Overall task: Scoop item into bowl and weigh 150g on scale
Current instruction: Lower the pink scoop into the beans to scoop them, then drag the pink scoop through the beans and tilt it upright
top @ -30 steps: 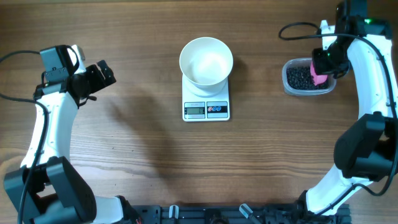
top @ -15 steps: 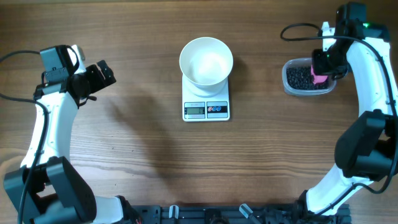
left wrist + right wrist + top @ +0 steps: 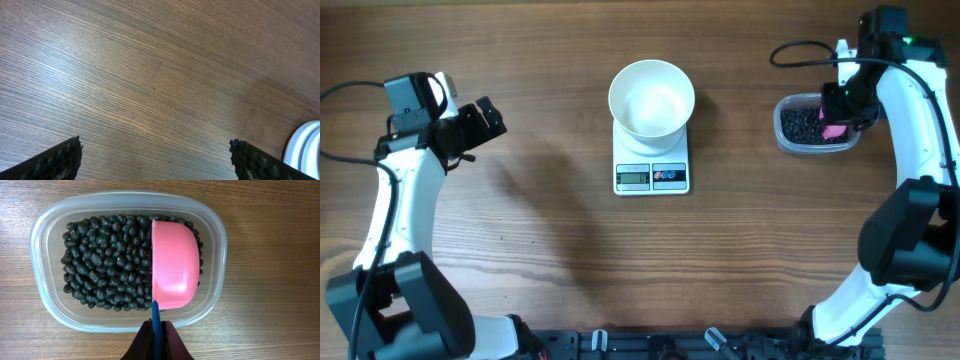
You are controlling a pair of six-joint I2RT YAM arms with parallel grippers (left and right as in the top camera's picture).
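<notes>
Right pincer [image 3: 156, 335] grips pink plastic scoop [image 3: 172, 265] by its handle, over small round black beans [image 3: 105, 265]; left pincer [image 3: 155, 161] wide.

A brown wood-grain worktop [image 3: 550, 250] fills the whole overhead view, its grain running from 9 to 3 o'clock, evenly lit, with a soft darker shadow patch toward 8 o'clock and a pale sheen of light showing in the left wrist view.
</notes>
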